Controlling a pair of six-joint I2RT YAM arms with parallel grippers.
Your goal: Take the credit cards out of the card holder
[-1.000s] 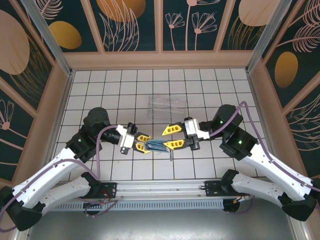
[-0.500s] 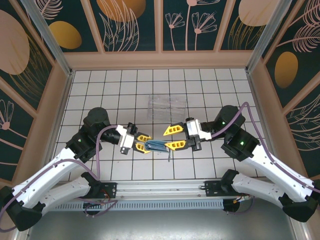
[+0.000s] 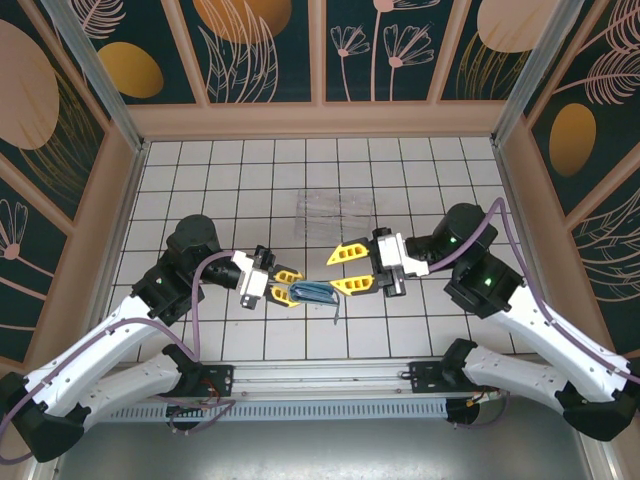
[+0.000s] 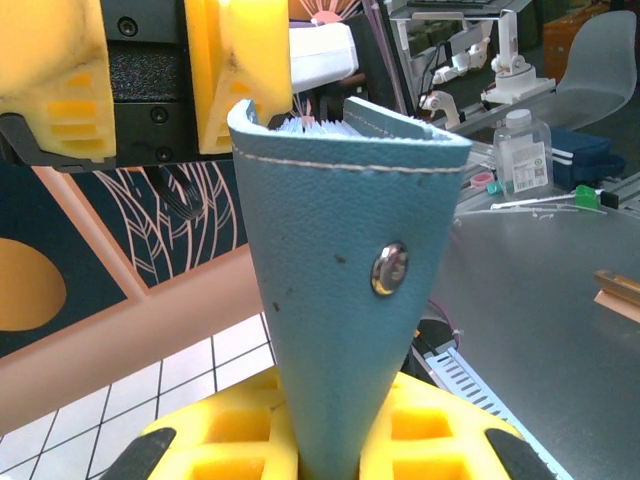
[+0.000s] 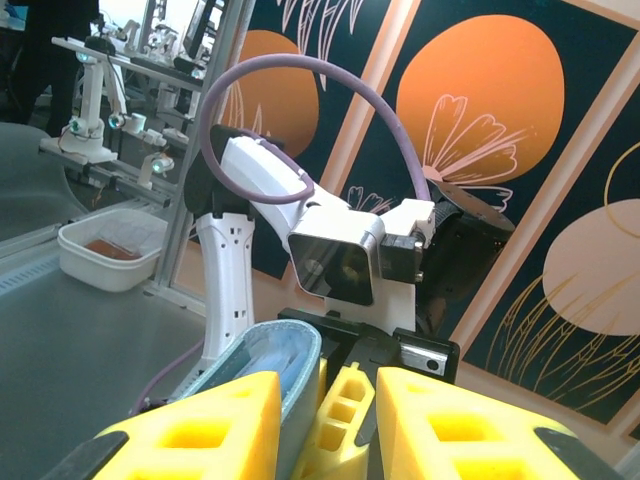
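Card holder (image 3: 316, 293) pinched by left gripper (image 3: 287, 286) at frame centre; long axis laid rightward, open mouth faced toward right gripper (image 3: 343, 271), spread wide just beside.

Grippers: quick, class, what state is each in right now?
Left gripper: shut on the card holder.
Right gripper: open, gripping nothing.

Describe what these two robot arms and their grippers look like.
The left arm and right arm have white shells, black joints and small green lights. A purple cable trails along each. The left gripper and right gripper carry chunky yellow fingers with recessed pockets.
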